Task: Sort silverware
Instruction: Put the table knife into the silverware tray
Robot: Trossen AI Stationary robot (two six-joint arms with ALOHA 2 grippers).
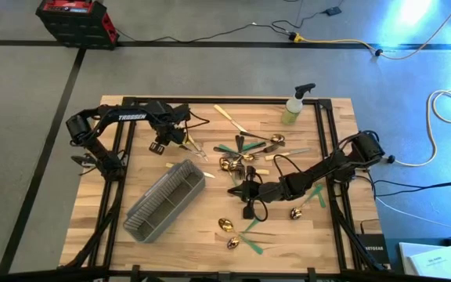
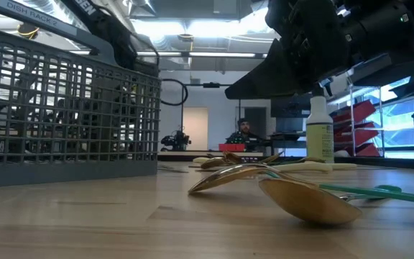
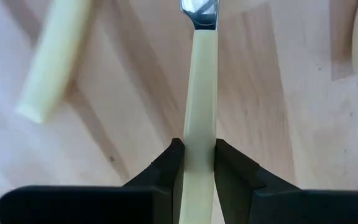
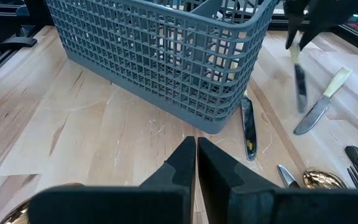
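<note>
Left gripper (image 3: 199, 165) clamping 1 cream-handled knife (image 3: 200, 99), carrying stage; next: lowering into caddy (image 1: 163, 200). Right gripper (image 4: 196, 163) idling, jaws together, empty.

Overhead, table-level, two wrist cameras

Bare table (image 1: 186, 235) lies in front of the caddy (image 1: 165, 200); scattered silverware (image 1: 249, 149) crowds the centre.

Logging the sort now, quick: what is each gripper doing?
Left gripper: closed on a cream-handled knife.
Right gripper: shut, holding nothing, near the grey caddy.
</note>
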